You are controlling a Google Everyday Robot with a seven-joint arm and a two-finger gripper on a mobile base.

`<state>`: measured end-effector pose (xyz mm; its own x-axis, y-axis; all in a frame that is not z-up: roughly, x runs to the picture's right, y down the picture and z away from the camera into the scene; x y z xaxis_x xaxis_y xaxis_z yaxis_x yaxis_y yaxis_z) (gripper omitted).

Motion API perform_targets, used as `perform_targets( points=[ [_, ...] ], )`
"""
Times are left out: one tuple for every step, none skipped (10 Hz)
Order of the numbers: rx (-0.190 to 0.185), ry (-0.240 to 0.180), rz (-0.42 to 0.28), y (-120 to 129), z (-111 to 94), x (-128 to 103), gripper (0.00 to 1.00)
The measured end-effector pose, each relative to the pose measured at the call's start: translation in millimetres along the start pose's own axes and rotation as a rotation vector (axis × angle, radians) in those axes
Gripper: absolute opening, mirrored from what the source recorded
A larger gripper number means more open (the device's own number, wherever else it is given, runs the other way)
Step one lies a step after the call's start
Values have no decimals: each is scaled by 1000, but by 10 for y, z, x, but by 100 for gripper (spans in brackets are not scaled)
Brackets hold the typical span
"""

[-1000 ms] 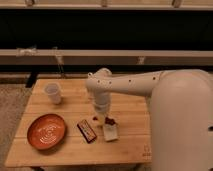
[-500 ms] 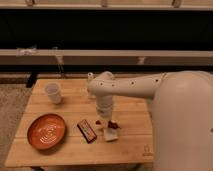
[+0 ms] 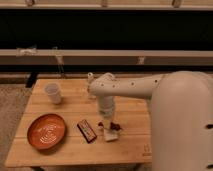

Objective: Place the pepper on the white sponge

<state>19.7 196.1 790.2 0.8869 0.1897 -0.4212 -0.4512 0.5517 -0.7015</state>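
The white sponge (image 3: 110, 134) lies on the wooden table (image 3: 65, 150), right of the middle and near the front. The small dark red shape at the sponge's far right edge is part of my gripper. My gripper (image 3: 105, 121) hangs from the white arm directly over the sponge's far left corner, close above it. A small reddish spot shows at the gripper's tip, and I cannot tell what it is.
A dark flat bar with a reddish edge (image 3: 87, 130) lies just left of the sponge. An orange plate (image 3: 46, 131) sits at the front left. A white cup (image 3: 53, 93) stands at the back left. My white body fills the right side.
The arm's wrist has shifted slightly to the right over the sponge. The sponge, bar, plate and cup have not moved.
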Motion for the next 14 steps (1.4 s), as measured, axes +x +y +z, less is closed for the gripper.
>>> perform_targets(
  points=[
    [-6,13,-4,-11,34,5,47],
    [-12,23,-10,-8,59,-3,58],
    [-16,29,-12,-11,69,-2,68],
    [-19,33,-12,-14,77,4,75],
    [-21,33,-12,-16,77,9,80],
    [-22,32,-10,-16,75,20,80],
    [-23,28,-7,-17,64,31,80],
    [-22,23,-5,-18,53,32,80],
    [-22,14,-4,-15,36,31,80],
    [-21,8,-2,-15,21,33,80],
    [-20,3,0,-15,11,36,80],
    [-19,-4,5,-18,-2,36,80],
    [-18,-12,10,-21,-14,30,80],
    [-19,-21,18,-33,-28,30,80]
  ],
)
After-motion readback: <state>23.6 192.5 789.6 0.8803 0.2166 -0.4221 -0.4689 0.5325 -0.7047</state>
